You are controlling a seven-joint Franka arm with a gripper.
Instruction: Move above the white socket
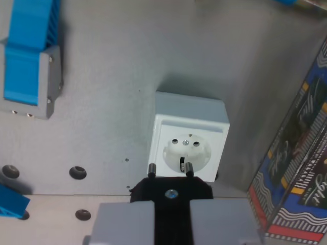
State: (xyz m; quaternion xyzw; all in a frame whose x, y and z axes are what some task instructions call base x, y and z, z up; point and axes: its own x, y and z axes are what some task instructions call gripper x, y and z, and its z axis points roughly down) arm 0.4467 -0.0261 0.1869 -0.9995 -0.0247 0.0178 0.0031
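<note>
The gripper point(170, 217) occupies the bottom centre of the wrist view, nearest the camera; its two grey fingers point(125, 222) are clenched on a black plug point(170, 193). The plug has a small screw on its upper face, and its two metal pins point(151, 170) point away from the camera toward the socket.

At the wrist view's left, a blue ribbed part in a grey holder point(31, 58) is mounted on the grey metal surface point(112, 97). Below it, several dark round holes point(77, 172) are set in the surface, and a second blue piece point(11, 203) is cut off by the left edge.

Near the centre stands the white socket point(188, 142), a square white housing with a round recessed insert showing two contact holes and a central screw. It lies just beyond the plug; the pin tips overlap the lower rim of the insert in this view. Whether they touch it cannot be determined.

At the wrist view's right, a box with a dark patterned print point(296, 168) stands near the socket, apart from it
</note>
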